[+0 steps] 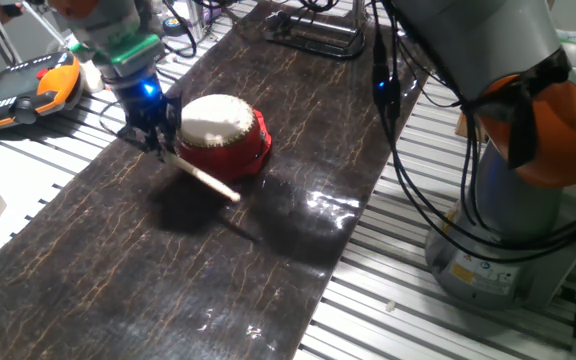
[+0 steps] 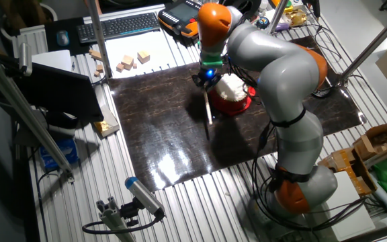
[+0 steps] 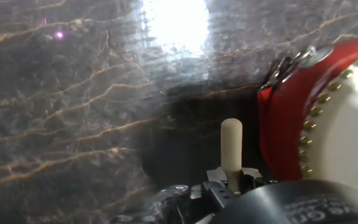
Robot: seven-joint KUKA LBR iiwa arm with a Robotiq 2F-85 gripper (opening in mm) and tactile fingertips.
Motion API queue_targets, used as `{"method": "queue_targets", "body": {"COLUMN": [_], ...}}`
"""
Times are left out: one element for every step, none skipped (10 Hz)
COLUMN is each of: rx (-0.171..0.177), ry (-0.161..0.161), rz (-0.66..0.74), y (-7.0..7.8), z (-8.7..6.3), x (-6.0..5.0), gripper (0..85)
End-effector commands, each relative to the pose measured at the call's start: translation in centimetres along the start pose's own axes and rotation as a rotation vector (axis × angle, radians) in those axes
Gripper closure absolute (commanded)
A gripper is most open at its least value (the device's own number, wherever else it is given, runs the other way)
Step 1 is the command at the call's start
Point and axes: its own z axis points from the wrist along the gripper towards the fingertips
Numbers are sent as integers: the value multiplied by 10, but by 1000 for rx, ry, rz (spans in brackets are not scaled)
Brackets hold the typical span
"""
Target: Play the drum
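Beside the drum (image 1: 222,133), on its left flank in one fixed view, my gripper (image 1: 154,131) is closed on the stick (image 1: 204,178). I hold the stick by one end; its free end slants down over the dark mat (image 1: 148,270), away from the drum. In the hand view the stick (image 3: 231,144) points out between my fingers, with the drum's red wall (image 3: 286,121) and studded rim just to the right, close but apart from it.

The drum sits on the far half of the mat, cream skin up; the other fixed view shows it (image 2: 232,93) partly behind my arm.

Step in hand, as I judge it: stick grasped, stroke already made. The stick lies below and beside the skin, not above it. The next move calls for letting go of the stick.

Surroundings: wooden blocks (image 2: 132,61) and a keyboard (image 2: 116,25) lie beyond the mat edge in the other fixed view; an orange pendant (image 1: 23,88) rests on the slatted table (image 1: 388,300) behind my gripper. Cables (image 1: 408,150) hang along the mat's right side. None of these crosses the stick's path; only the drum's own rim stands near it.
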Motion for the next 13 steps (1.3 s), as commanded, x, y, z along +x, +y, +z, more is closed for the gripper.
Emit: {"method": "queue_targets", "body": {"rx": [-2,-5,-1,-5,-3,-1,2,0,3,9,14,16,15], "ry": [1,-6,-7,-14,-25,-33,-35,-35,-31,-29,-33,-37,-36], "rz": [4,24,55,81,89,104,112,121,127,142,149,149,149], "y": [1,4,7,9,11,14,16,17,19,20,21,22,23], "z": [3,9,14,18,23,30,36,41,45,50,54,57,61], "x": [-1,-1,-1,-1,-1,-2,-2,-2,-3,-5,-6,-7,-7], "gripper": [840,837,833,833,830,827,823,823,820,813,803,797,793]}}
